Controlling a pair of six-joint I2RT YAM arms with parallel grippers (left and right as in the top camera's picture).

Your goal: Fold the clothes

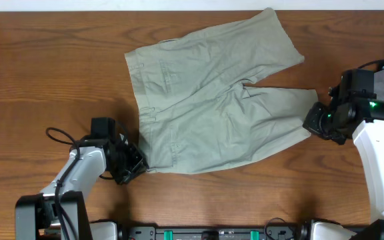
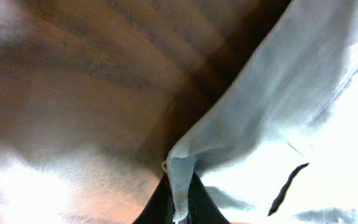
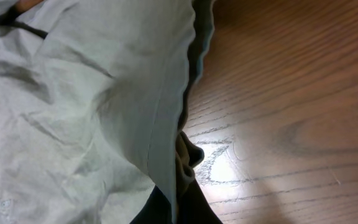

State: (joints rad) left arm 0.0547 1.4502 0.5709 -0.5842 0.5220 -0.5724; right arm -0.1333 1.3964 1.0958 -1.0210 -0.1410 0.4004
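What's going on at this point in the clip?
Khaki-green shorts lie spread open on the wooden table, not yet folded. The left gripper has its jaws pinched on the waistband corner nearest the robot. The right gripper pinches the hem of the leg on that same side. Both arms sit low at the cloth's edges.

Overhead, we look straight down on the table (image 1: pixel 39 80) from afar. Each wrist camera looks closely at an edge of the shorts (image 1: pixel 205 113), which all views share.
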